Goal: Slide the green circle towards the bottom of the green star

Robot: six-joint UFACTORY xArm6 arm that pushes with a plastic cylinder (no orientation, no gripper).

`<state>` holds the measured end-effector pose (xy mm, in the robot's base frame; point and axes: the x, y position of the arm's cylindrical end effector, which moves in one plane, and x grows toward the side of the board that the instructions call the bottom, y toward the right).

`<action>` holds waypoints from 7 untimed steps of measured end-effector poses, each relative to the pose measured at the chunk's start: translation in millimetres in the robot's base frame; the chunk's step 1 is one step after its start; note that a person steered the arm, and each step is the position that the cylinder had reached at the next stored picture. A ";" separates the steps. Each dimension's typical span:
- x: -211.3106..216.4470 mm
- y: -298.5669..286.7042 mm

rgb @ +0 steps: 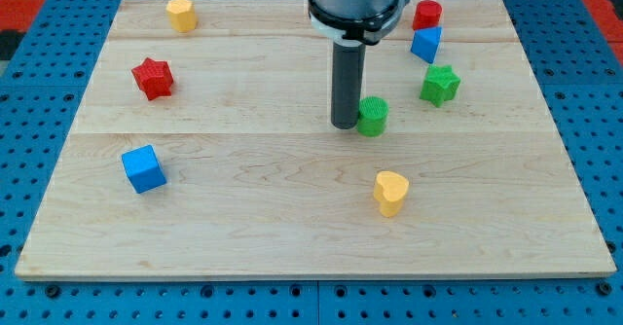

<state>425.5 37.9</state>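
While the green circle sits near the worktop's middle, my tip touches its left side. Up and to the view's right stands the green star. No jaws exist here, so no grip state.

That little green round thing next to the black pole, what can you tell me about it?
The green circle is a short, upright cylinder with a ribbed-looking side, solid bright green, probably plastic. It stands flat on the pale wooden board, a little to the view's right of centre. My tip sits right against its left side, seemingly touching it. The green star lies apart from it, up and to the view's right. No other block touches it.
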 end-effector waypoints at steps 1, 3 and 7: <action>-11.8 -13.8; -8.7 -1.2; -5.9 68.2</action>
